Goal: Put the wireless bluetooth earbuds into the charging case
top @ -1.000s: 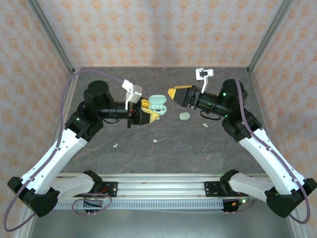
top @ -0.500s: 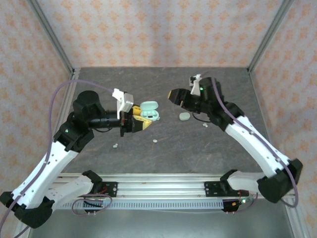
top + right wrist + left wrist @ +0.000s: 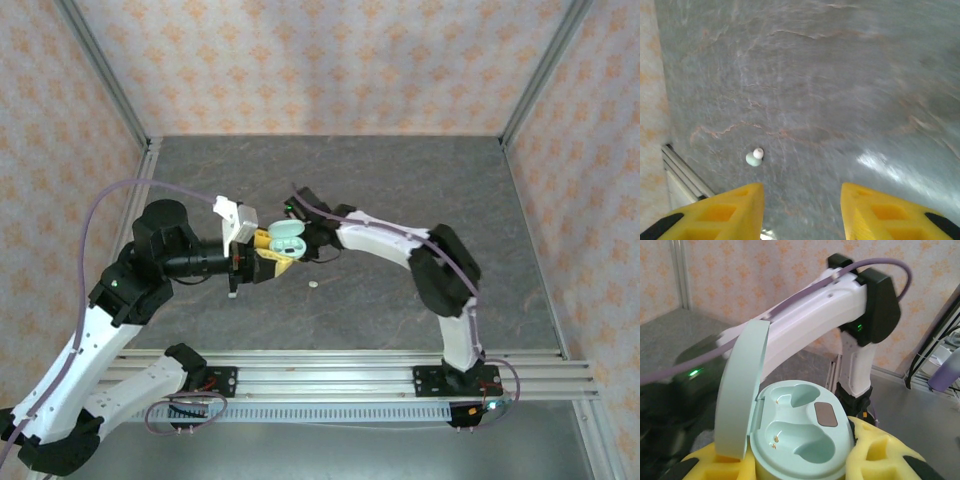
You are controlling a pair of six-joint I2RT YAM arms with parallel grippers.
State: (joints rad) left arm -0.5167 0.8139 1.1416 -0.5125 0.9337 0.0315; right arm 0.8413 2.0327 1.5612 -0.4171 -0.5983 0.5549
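Because the charging case [image 3: 290,236] is pinched, open side up, in the left gripper [image 3: 270,250], the top view is best read around it. The right arm [image 3: 385,235] stretches across and ends just beside the case. One earbud [image 3: 313,285] lies on the table [image 3: 400,180] near the case, on the side toward the arm bases. From the left wrist, the yellow fingers [image 3: 875,452] press the case's body from both sides, its lid [image 3: 742,390] stands up, and both wells [image 3: 795,437] are empty. From the right wrist, the right gripper [image 3: 800,212] looks down at the table with its fingers spread and nothing between them. The earbud [image 3: 755,156] sits ahead of the gap, off toward the finger at the left of that view, with its whitish end farther from the fingers than its mint end. On this showing the right gripper is the free one, and it would need to shift that way and descend before closing.
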